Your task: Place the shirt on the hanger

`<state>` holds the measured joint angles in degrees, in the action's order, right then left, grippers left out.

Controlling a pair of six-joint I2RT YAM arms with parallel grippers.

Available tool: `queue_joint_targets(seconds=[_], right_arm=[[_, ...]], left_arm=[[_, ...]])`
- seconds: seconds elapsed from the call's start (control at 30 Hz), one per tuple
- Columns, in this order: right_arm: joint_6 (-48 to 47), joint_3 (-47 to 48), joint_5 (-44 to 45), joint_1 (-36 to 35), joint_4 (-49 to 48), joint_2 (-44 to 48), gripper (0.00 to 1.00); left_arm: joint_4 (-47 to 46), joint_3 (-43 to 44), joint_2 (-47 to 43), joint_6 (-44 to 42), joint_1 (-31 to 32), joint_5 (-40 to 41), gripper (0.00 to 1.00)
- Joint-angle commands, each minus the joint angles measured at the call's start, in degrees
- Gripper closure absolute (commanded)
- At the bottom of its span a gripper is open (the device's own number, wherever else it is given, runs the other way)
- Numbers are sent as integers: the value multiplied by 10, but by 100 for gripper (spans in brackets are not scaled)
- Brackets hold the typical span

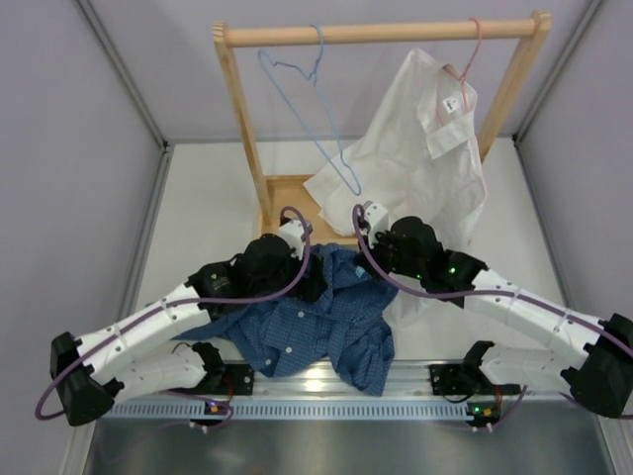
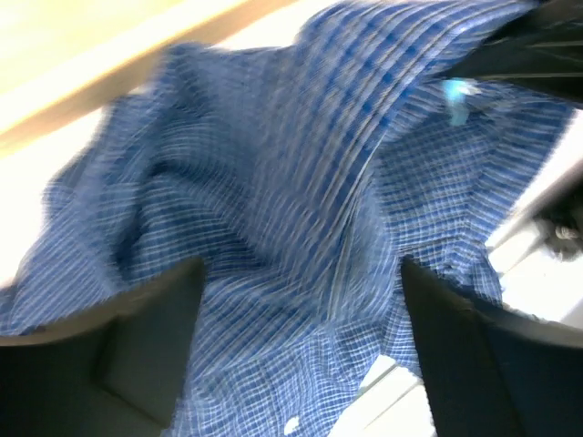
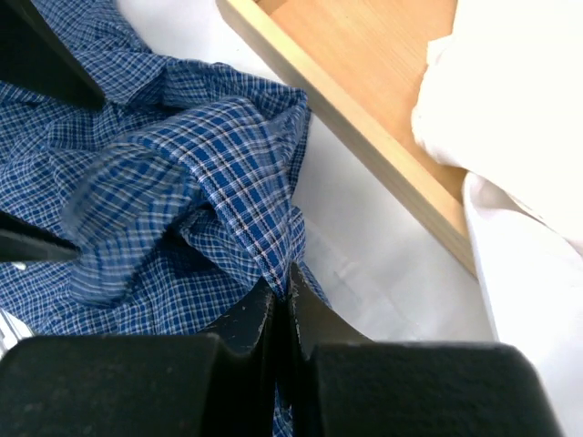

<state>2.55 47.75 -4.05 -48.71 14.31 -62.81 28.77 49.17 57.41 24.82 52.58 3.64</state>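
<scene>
The dark blue checked shirt [image 1: 312,327] lies crumpled on the table near the front edge, between the two arms. My left gripper [image 2: 301,273] is open just above its folds [image 2: 273,182], fingers on either side of the cloth. My right gripper [image 3: 284,296] is shut on a folded edge of the shirt [image 3: 209,173], pinching it at the fingertips. The light-blue hanger [image 1: 309,99] hangs by its hook from the wooden rail [image 1: 381,33] at the back, empty, left of the white shirt.
A wooden rack [image 1: 237,109] stands at the back with a flat base [image 3: 364,64]. A white shirt [image 1: 420,158] hangs on a pink hanger [image 1: 465,59] at the rail's right and drapes down to the table beside my right arm.
</scene>
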Motion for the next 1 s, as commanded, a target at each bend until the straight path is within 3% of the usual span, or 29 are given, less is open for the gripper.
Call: queue_joint_targets(seconds=[0.0, 0.17, 0.27, 0.33, 0.6, 0.93, 0.97], right_arm=[[-3, 41, 23, -10, -12, 0, 100], [13, 69, 56, -11, 24, -14, 100], [28, 93, 70, -11, 51, -28, 100], [31, 106, 56, -12, 63, -38, 100], [28, 92, 17, -12, 46, -14, 100], [40, 94, 32, -12, 46, -7, 100], [42, 94, 34, -11, 46, -7, 100]], left_arm=[[37, 44, -35, -19, -1, 98, 2], [34, 96, -27, -67, -1, 88, 2], [20, 105, -7, -71, 0, 66, 11], [-4, 81, -5, -70, -1, 43, 20], [-129, -10, -4, -60, -3, -14, 22], [-181, -38, 40, -24, -5, -24, 56], [-181, -41, 41, -21, -5, -16, 74]])
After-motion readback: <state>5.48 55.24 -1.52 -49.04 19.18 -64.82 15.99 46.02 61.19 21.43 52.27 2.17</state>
